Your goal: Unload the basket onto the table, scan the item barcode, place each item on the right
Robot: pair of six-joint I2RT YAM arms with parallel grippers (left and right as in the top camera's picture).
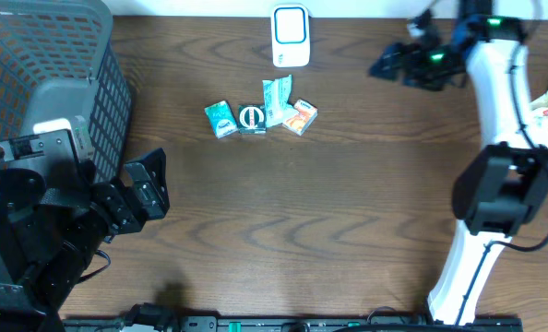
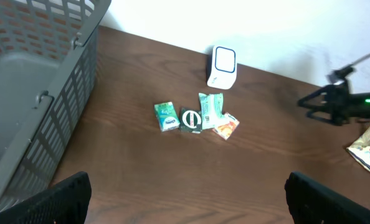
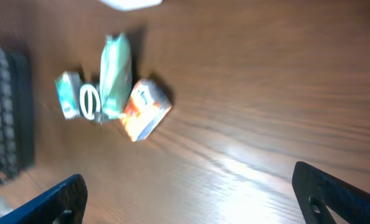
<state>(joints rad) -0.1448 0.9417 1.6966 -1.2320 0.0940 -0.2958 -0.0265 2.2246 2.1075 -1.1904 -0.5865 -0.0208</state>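
Four small packs (image 1: 253,118) clustered mid-table, near the white barcode scanner (image 1: 291,35) (none lifted). Left gripper (image 1: 152,184) fingers spread, empty, beside grey basket (image 1: 71,55). Right gripper (image 1: 385,65) spread too, empty, right of scanner

Grey mesh basket (image 1: 66,51), open top, just left of and ahead of the left gripper's fingers (image 2: 66,196), dark wood-grain table (image 1: 348,221) beneath and ahead of them, colourful crinkled packet (image 2: 367,148) ahead-right, well apart, at table edge.
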